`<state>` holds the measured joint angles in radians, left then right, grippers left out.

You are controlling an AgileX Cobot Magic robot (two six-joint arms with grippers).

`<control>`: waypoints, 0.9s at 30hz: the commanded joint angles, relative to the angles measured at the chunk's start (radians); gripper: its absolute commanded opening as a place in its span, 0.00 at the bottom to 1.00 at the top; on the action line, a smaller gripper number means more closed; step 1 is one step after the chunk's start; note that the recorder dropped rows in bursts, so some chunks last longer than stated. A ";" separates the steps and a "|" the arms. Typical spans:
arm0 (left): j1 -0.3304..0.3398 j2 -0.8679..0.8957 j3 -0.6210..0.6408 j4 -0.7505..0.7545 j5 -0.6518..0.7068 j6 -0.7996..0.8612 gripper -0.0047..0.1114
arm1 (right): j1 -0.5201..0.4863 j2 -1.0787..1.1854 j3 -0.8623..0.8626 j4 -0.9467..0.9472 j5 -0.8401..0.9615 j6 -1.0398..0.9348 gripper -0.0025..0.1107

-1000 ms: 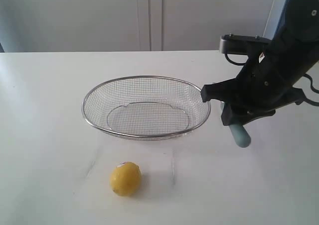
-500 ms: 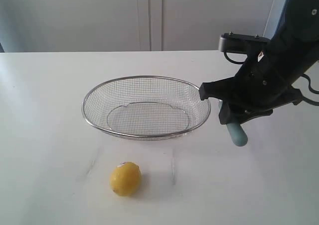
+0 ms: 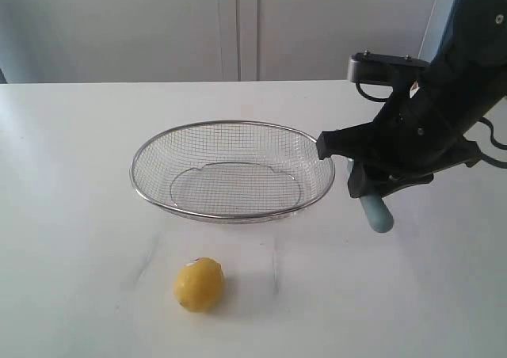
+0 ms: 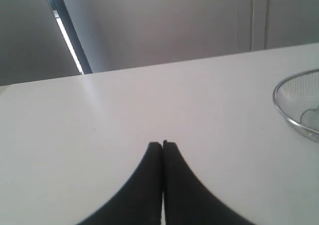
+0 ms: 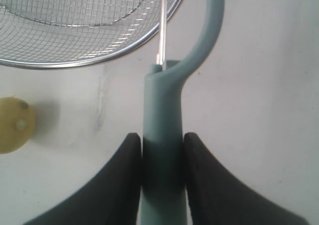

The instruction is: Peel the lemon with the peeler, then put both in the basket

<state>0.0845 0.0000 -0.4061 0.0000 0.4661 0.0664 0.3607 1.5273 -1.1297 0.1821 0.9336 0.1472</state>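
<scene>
peeler [image 5: 162, 110] is clamped by its teal handle in the right end effector [image 5: 162, 138], its head near the rim of the basket [image 3: 230, 123], which sits just beside that end effector. lemon [image 3: 199, 284] lies on the table [image 3: 79, 215] well apart from it (in front of the basket). left end effector [image 4: 162, 144] is fully closed, holding nothing.
</scene>
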 commanded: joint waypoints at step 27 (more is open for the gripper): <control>0.003 0.101 -0.119 0.029 0.266 0.043 0.04 | -0.005 -0.013 0.004 0.007 -0.024 -0.007 0.02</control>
<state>0.0845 0.0976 -0.5199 0.0412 0.7296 0.1106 0.3607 1.5273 -1.1297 0.1855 0.9164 0.1472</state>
